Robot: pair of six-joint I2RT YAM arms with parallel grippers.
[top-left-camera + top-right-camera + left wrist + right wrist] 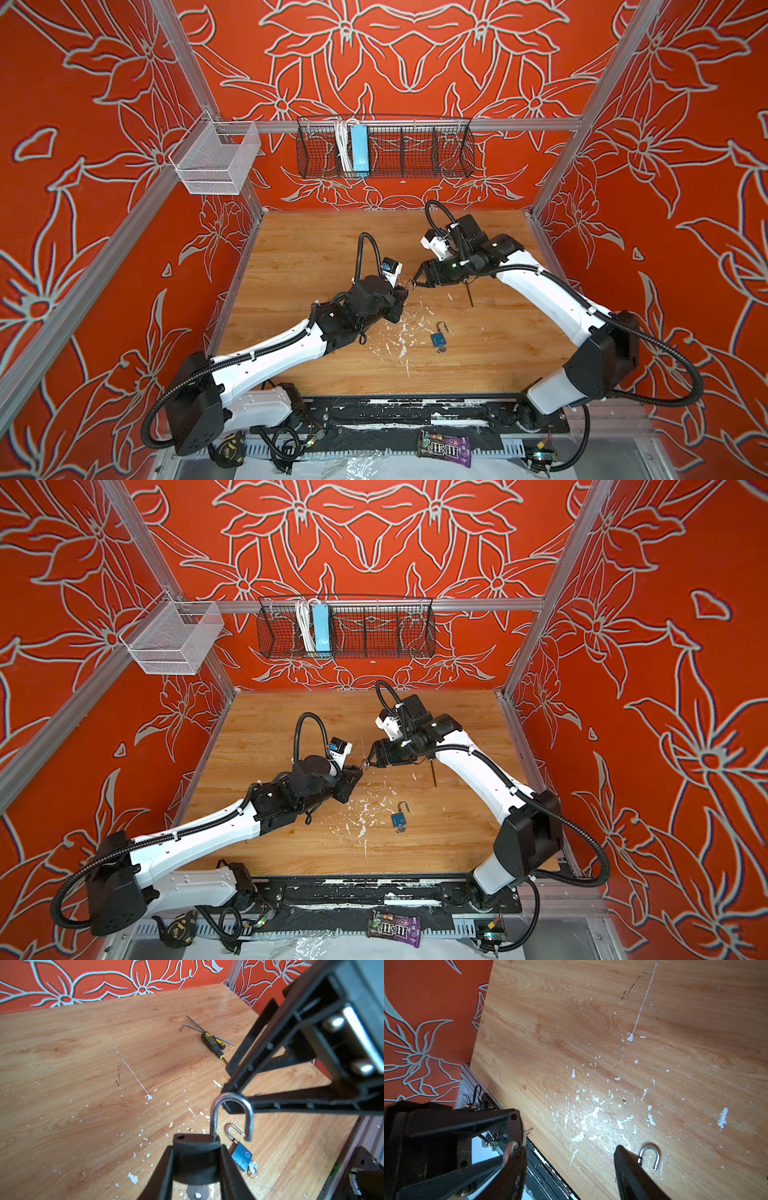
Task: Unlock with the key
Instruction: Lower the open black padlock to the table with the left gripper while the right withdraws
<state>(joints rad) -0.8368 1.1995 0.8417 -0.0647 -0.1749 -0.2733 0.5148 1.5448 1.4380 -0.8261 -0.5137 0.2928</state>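
Just beyond the blue square-bodied padlock [438, 340] lying on the scuffed wooden tabletop [316, 249], and a little to its left in both top views, the two grippers meet above the board. The left gripper [197, 1153] is clamped narrow on the body of a black padlock [196, 1159], whose silver shackle [230, 1115] stands swung open, one leg free. A round silver key head [197, 1190] shows under that body, blurred. The right gripper [568, 1148] stands wide and holds nothing; one of its fingertips [225, 1089] sits at the top of the shackle's bend.

The blue padlock also lies with its shackle open and a key in its base; the round emblem on its face is too small to read.

Beyond the blue padlock and to its right lie a black-and-yellow screwdriver [212, 1043] and a bent steel hex key [187, 1026], crossed.

On the near side of the blue padlock, past the board's front edge, lies a purple sweet packet [444, 451] printed "m&m's".
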